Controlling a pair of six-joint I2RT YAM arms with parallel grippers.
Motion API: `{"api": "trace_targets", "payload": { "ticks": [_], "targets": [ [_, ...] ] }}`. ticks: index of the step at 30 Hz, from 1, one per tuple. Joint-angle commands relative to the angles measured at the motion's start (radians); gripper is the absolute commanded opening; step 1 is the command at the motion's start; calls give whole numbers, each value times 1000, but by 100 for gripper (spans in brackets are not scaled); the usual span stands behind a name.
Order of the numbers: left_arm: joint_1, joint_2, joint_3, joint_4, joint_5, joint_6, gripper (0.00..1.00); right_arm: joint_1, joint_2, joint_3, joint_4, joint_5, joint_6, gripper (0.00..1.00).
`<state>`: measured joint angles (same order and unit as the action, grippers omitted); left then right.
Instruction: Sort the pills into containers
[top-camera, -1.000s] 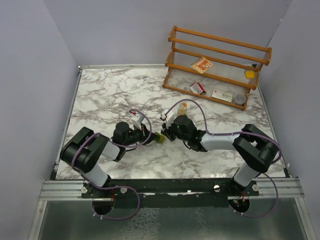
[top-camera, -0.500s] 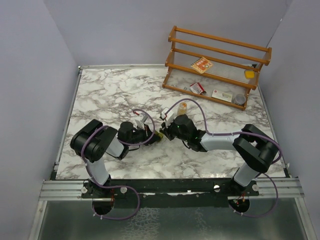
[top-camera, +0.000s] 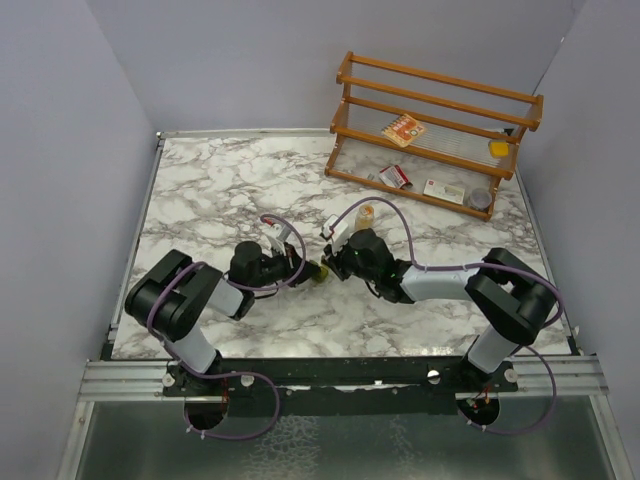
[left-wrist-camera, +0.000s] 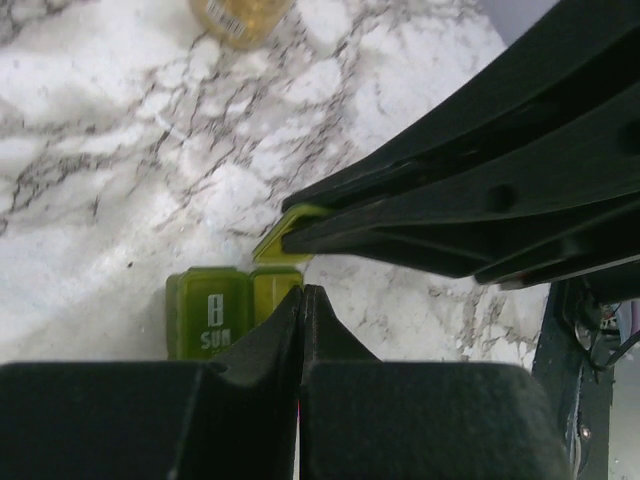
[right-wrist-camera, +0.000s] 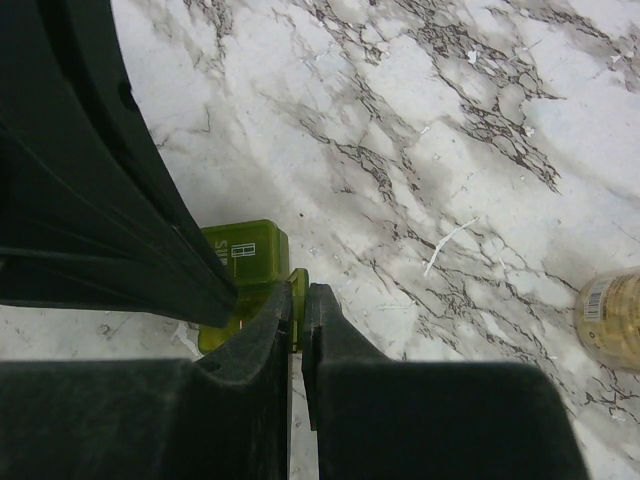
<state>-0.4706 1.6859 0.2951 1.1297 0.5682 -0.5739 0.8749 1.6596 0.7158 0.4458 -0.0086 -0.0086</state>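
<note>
The olive-green pill box (top-camera: 320, 273) lies on the marble between my two grippers. In the left wrist view its closed lid reads "SUN" (left-wrist-camera: 208, 315). My right gripper (right-wrist-camera: 298, 292) is shut on the thin raised lid flap (right-wrist-camera: 299, 300) of the neighbouring compartment; the flap also shows in the left wrist view (left-wrist-camera: 288, 222). My left gripper (left-wrist-camera: 302, 290) is shut and empty, its tips at the box's edge by that open compartment (left-wrist-camera: 274, 287). The clear bottle (top-camera: 366, 214) holds yellowish pills, which I cannot tell apart; it shows in both wrist views (left-wrist-camera: 240, 14) (right-wrist-camera: 612, 315).
A wooden rack (top-camera: 440, 92) stands at the back right. It holds red-and-white cartons (top-camera: 404, 130) (top-camera: 395, 177), a flat yellow block (top-camera: 498, 148) and a grey round pot (top-camera: 480, 199). Walls close in on the left and right.
My left arm's elbow swung out and came back; its gripper stays shut at the box. The box shifted slightly. My right gripper has kept its hold on the lid flap.
</note>
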Motion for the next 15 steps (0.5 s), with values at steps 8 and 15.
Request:
{"api": "trace_targets", "payload": {
  "ticks": [8,15],
  "targets": [
    [1,-162,3,-95,15,48,0,-4,-1,54,-15,30,1,34],
    [1,-175,-1,-106,12,51,0,-4,-17,68,-20,39,-6,44]
  ]
}}
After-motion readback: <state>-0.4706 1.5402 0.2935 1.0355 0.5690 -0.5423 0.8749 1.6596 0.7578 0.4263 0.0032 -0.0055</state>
